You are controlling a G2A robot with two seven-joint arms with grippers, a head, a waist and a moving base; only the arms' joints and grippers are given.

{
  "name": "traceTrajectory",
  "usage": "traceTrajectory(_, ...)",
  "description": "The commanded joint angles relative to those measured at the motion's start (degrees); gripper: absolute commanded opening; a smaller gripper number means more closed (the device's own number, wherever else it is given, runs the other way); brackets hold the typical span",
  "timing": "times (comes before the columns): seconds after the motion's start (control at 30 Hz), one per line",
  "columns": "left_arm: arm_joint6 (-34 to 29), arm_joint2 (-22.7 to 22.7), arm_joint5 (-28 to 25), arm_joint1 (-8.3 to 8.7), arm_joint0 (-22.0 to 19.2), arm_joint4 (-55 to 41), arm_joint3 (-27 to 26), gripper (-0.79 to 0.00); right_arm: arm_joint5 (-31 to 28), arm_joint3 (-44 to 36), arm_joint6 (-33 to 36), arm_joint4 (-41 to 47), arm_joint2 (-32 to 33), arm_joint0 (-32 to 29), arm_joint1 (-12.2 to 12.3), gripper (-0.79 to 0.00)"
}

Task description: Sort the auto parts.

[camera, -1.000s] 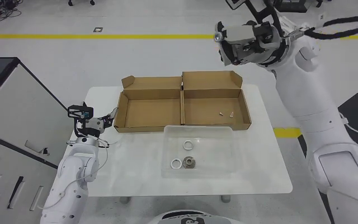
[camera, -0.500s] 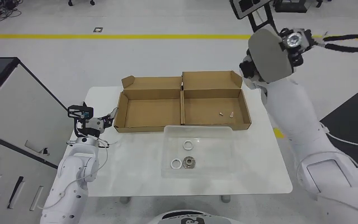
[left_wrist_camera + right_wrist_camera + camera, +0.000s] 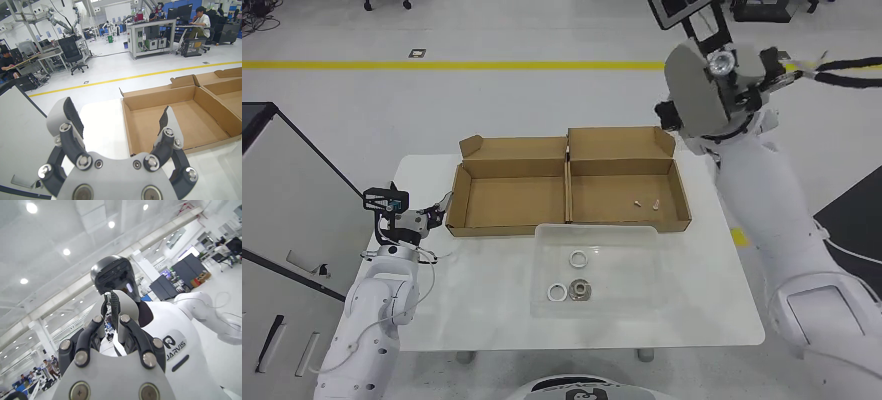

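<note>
Sorting auto parts at a white table [image 3: 712, 290].
Showing open cardboard left box [image 3: 507, 200] and right box [image 3: 612, 195] side by side at the far edge, a clear tray [image 3: 642, 270] just before them; holding the left gripper [image 3: 117, 106] spread wide beside the left box; holding the right gripper [image 3: 109, 298] high beyond the far right corner, pinching a small silvery part [image 3: 107, 294]; showing two white rings [image 3: 578, 258] and a dark metal piece [image 3: 583, 291] in the tray.
</note>
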Motion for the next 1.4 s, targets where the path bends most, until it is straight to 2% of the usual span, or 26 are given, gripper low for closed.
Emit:
traceTrajectory(0.0,0.0,0.0,0.0,0.0,0.0,0.0,0.0,0.0,1.19,-0.34,-0.1,-4.02,0.72,-0.09,0.25,-0.785)
traceTrajectory(0.13,0.0,0.0,0.0,0.0,0.0,0.0,0.0,0.0,3.03,-1.11,0.0,-9.56,2.03,-0.53,0.63,-0.785)
traceTrajectory(0.3,0.0,0.0,0.0,0.0,0.0,0.0,0.0,0.0,3.46,-1.96,-0.14,-10.81,3.28,-1.69,0.69,-0.785)
traceTrajectory(0.6,0.0,0.0,0.0,0.0,0.0,0.0,0.0,0.0,-0.44,-3.49,1.02,1.46,4.25,-5.1,-0.61,-0.785)
traceTrajectory(0.83,0.0,0.0,0.0,0.0,0.0,0.0,0.0,0.0,-2.14,-4.08,1.22,6.87,5.35,-6.77,-1.52,-0.785)
traceTrajectory(0.97,0.0,0.0,0.0,0.0,0.0,0.0,0.0,0.0,-1.72,-3.92,0.98,4.59,6.22,-6.97,-1.66,-0.785)
traceTrajectory(1.37,0.0,0.0,0.0,0.0,0.0,0.0,0.0,0.0,5.59,-5.11,1.61,-14.61,9.87,-6.46,-0.33,-0.785)
